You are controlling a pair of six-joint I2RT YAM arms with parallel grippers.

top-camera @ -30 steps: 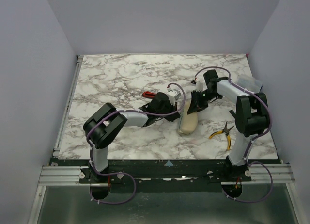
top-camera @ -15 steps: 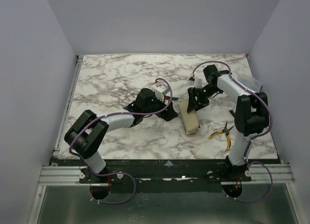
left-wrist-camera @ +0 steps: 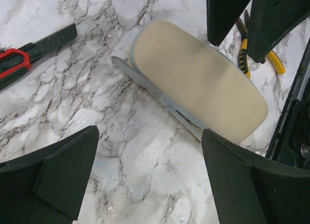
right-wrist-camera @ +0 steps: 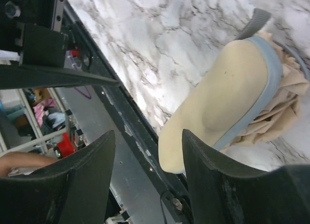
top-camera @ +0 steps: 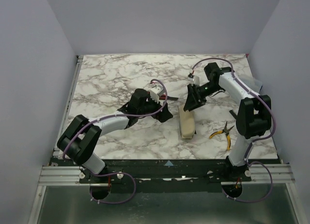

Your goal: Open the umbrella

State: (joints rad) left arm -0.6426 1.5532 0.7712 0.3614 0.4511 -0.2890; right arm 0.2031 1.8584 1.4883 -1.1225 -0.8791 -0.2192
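Plainly, the folded tan fabric umbrella (top-camera: 187, 121) lay flat on the white marble-patterned table (top-camera: 111, 78), held by neither arm. The left gripper (left-wrist-camera: 150, 185) stood just to its left, jaws spread wide. The right gripper (right-wrist-camera: 150, 178) hung over its far end, jaws parted, gripping nothing. Yellow-handled pliers (top-camera: 222, 134) lay to the umbrella's right, and a red-handled cutter (left-wrist-camera: 14, 64) lay near the left gripper.

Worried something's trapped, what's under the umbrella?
The umbrella lies flat on the table, and a grey strap sticks out from beneath it. Anything else under it is hidden.
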